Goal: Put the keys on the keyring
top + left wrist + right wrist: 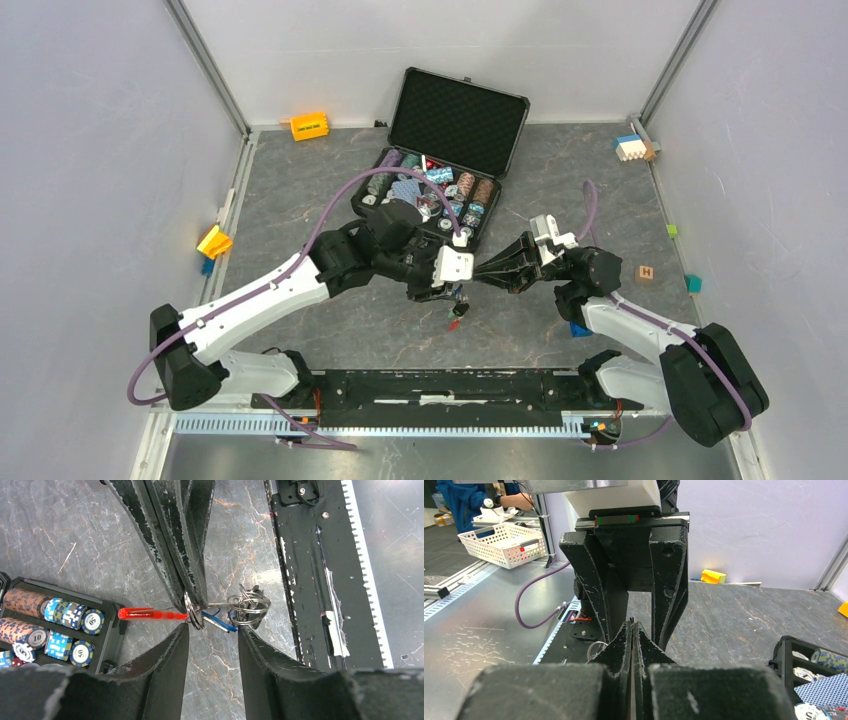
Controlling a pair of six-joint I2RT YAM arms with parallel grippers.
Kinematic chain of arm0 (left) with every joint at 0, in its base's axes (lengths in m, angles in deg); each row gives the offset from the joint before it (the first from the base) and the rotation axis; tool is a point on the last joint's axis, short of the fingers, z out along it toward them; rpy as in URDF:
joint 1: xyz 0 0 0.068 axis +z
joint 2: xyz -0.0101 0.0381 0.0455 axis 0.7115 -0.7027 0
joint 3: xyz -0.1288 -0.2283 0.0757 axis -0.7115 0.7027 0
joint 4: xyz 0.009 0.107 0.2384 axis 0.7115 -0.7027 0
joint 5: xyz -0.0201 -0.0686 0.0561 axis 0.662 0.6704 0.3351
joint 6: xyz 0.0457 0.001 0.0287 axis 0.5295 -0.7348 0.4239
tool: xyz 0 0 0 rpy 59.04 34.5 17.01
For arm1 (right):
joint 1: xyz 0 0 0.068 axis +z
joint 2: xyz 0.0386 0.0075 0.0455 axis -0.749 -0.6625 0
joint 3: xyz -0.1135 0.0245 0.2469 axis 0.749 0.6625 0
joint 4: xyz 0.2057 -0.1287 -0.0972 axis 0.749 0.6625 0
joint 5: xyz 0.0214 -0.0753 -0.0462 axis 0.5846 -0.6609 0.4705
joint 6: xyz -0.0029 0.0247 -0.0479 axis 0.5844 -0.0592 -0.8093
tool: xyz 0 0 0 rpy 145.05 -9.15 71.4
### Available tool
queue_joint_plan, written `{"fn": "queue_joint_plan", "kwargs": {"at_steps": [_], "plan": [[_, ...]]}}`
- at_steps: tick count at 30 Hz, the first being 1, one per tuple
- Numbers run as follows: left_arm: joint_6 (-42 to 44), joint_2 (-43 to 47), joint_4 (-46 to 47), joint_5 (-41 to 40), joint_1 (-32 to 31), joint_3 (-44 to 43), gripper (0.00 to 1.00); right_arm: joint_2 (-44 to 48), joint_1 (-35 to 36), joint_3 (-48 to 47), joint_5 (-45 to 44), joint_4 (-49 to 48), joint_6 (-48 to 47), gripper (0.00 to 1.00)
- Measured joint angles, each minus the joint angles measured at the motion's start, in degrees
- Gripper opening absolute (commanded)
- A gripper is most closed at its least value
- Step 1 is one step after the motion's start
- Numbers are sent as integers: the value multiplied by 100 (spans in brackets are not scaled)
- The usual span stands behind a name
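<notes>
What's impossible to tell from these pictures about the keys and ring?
- Left wrist view: the right pincer covers the keyring where it clamps it, so whether the keys are threaded on is unclear.
- Top view: both too small to tell apart.
- Right wrist view: its own shut fingers hide them.

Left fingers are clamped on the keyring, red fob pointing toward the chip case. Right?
No: the right fingers are clamped on the keyring; the left fingers stand open, holding nothing. The left wrist view shows it. The red fob does point toward the chip case.
</notes>
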Motion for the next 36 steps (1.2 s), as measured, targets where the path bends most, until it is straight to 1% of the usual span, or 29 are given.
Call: {"fn": "queue_joint_plan", "kwargs": {"at_steps": [11,23,32,36], "plan": [[-243,223,597,2,55,442,44,-7,0,0,0,-28,9,0],[-378,221,804,44,55,444,28,-20,-4,0,2,-33,26,0],[-378,227,826,44,55,470,23,-48,-17,0,17,-37,26,0],[-380,251,839,44,74,529,14,-59,-37,0,17,-35,24,0]]}}
